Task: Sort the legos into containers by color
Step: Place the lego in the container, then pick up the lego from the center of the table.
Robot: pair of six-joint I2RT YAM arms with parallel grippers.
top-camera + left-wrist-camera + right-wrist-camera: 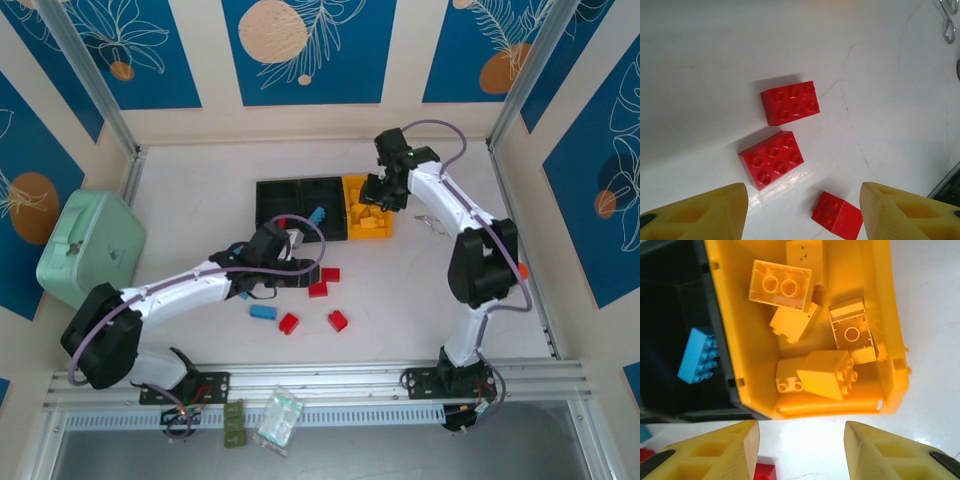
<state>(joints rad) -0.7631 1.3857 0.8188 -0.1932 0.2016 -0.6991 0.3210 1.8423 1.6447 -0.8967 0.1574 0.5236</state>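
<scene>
Containers (278, 200) three (one yellow), red legos (318, 289) five, left end effector (803, 210) and right end effector (802, 447) parted, empty.

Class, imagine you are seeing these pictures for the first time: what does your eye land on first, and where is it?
The yellow bin at the right end of the row, holding a jumble of yellow bricks, stands out most, with the right gripper open over it. Next come the red bricks scattered on the white table by the open left gripper, and the mint-green case at the table's left edge.
</scene>
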